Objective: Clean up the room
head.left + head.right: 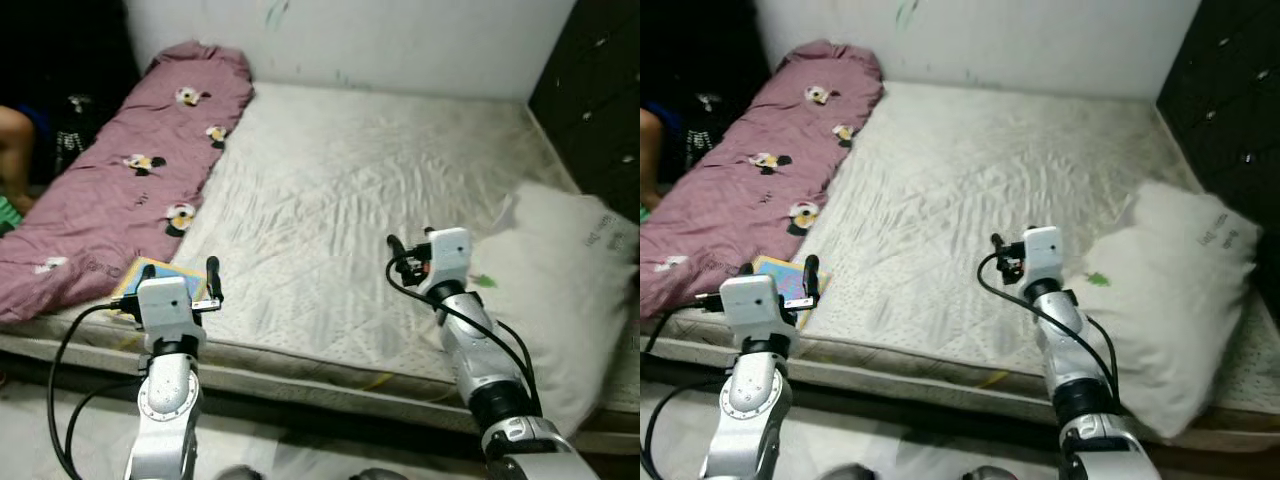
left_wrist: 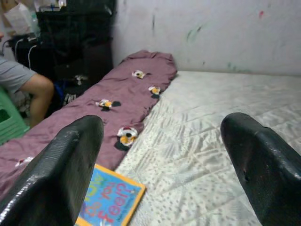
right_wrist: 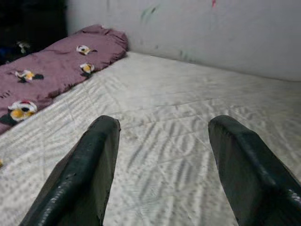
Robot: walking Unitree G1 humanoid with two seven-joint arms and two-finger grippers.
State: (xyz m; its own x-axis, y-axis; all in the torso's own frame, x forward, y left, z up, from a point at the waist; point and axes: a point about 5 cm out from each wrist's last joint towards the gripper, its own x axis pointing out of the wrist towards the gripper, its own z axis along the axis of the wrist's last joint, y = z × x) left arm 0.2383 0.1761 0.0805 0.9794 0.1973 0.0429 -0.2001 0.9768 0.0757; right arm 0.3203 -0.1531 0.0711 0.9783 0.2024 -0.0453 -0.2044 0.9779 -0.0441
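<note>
So the thing most obviously out of place is the colourful book (image 2: 110, 197), lying flat on the near left corner of the bed (image 1: 340, 210), tucked right up against the edge of the purple blanket (image 1: 130, 190) with the little cartoon character patches. The left gripper (image 2: 160, 160) hovers just above and beside it, fingers spread wide open with nothing between them. Going by the left wrist view, the book sits off to one side of the gap, not centred.

The right gripper (image 3: 162, 165) is also wide open and empty, held over the bare middle of the mattress. A big white pillow (image 1: 565, 290) slumps at the right edge of the bed, near the dark cabinet (image 1: 600, 90). There's a person's knee (image 2: 40, 89) over past the blanket.

What I'd worry about: a flat book on a soft mattress gives the fingers no edge to bite, so a straight-down grab probably just pushes it into the bedding or snags the blanket. It's also close to the bed edge, so a nudge could slide it onto the floor.
</note>
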